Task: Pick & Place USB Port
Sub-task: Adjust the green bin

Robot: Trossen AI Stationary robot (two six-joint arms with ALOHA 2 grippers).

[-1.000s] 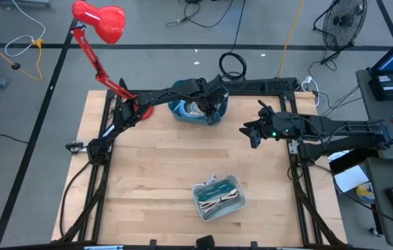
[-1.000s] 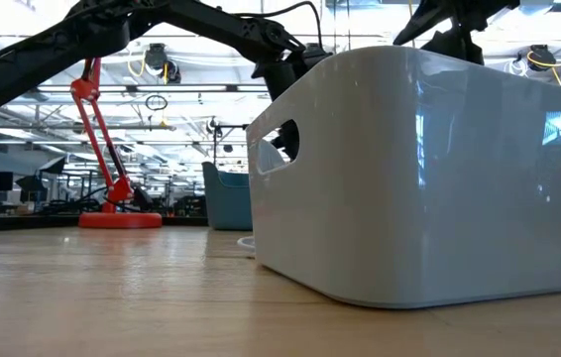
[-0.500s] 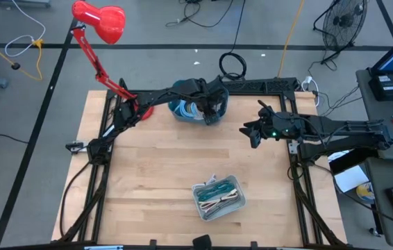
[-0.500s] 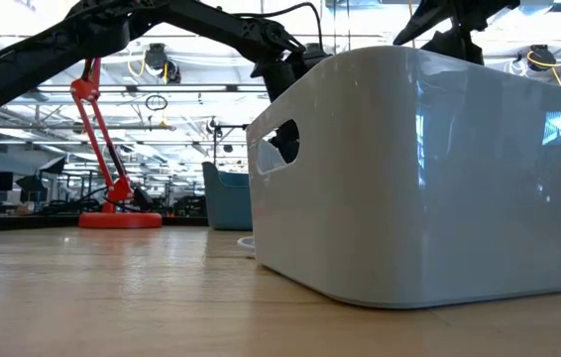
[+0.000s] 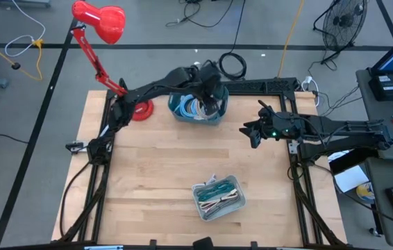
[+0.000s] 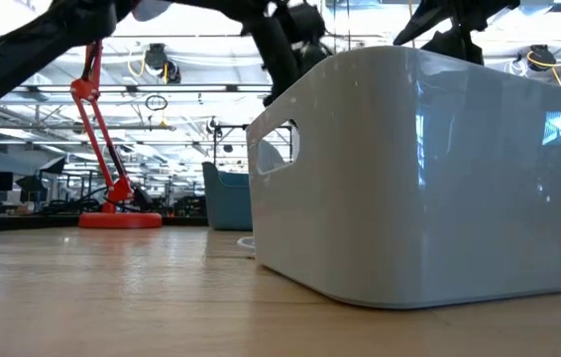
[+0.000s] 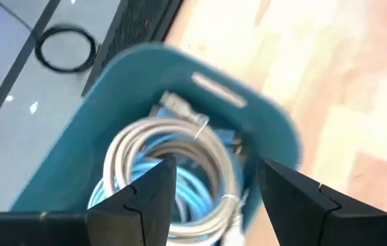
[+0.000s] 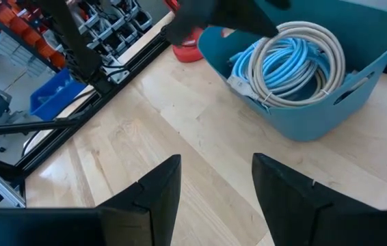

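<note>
Left end effector point(image 5: 210, 94), fingers apart and empty, directly above the blue bin point(image 5: 198, 110) holding coiled cables point(image 7: 173, 164); right end effector point(image 5: 252, 133), fingers apart, waits toward 4 o'clock of the bin

Both arms: matte black, slim jointed links, black cabling along the links. Left arm point(image 5: 156, 88) and right arm point(image 5: 335, 128) share the same build. Small green light on the right wrist. Fingers point(image 7: 149, 198) are flat, angular dark plates with squared edges.
</note>
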